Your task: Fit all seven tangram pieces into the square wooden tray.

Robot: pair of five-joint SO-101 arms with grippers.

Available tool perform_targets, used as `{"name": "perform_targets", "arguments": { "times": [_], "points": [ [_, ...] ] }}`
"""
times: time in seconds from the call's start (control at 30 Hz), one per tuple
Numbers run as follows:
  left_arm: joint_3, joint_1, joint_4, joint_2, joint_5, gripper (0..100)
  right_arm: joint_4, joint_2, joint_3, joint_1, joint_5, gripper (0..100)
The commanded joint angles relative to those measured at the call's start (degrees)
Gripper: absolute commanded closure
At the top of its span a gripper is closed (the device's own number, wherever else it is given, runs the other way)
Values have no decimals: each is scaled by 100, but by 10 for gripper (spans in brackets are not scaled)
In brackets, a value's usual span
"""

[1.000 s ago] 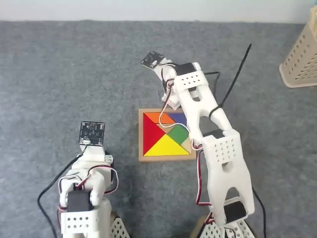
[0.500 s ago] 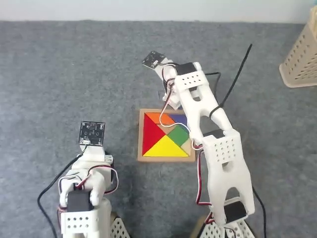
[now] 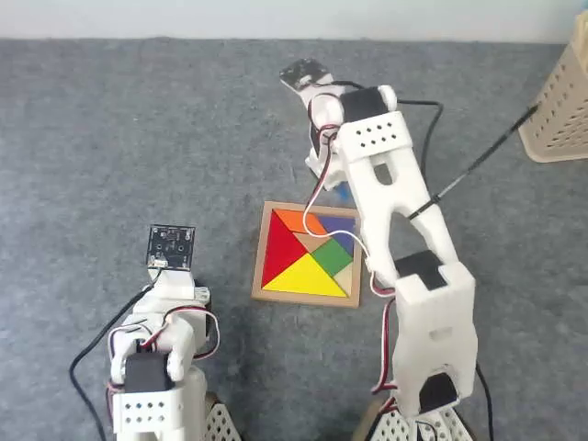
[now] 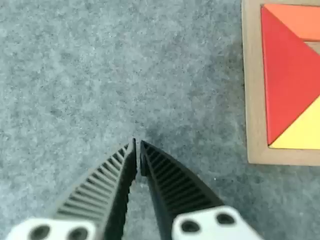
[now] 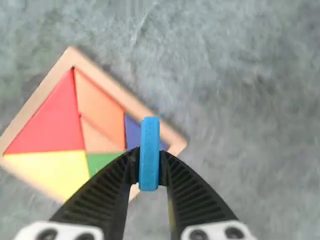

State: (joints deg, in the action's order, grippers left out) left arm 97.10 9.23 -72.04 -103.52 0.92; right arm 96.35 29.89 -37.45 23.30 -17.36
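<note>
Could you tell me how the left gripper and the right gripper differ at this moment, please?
The right gripper is shut on a blue piece, held on edge; the left gripper is shut on nothing. The right gripper hangs by a corner of the wooden tray; the left gripper is over grey carpet beside the tray. Both are black and ribbed.

I see grey matting covering the whole table. A pale wall strip runs along the far edge, and a beige slotted basket stands far right.
</note>
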Motion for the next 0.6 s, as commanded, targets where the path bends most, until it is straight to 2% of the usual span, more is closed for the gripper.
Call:
{"name": "perform_targets", "arguments": {
  "times": [0.0, 0.1, 0.27, 0.37, 0.57],
  "points": [
    [-57, -26, -35, -105, 9, 983, 259, -637, 554, -101, 448, 993],
    [-57, -26, -35, -105, 9, 983, -277, -1174, 1749, -101, 730, 993],
    [-57, -26, -35, -105, 9, 983, -1921, -2976, 4651, 31, 1345, 993],
    [-57, -26, -35, -105, 9, 983, -2800, -3978, 5978, 84, 1442, 993],
    [-57, -26, -35, -105, 9, 983, -3090, -4259, 7086, 356, 1512, 993]
  ]
}}
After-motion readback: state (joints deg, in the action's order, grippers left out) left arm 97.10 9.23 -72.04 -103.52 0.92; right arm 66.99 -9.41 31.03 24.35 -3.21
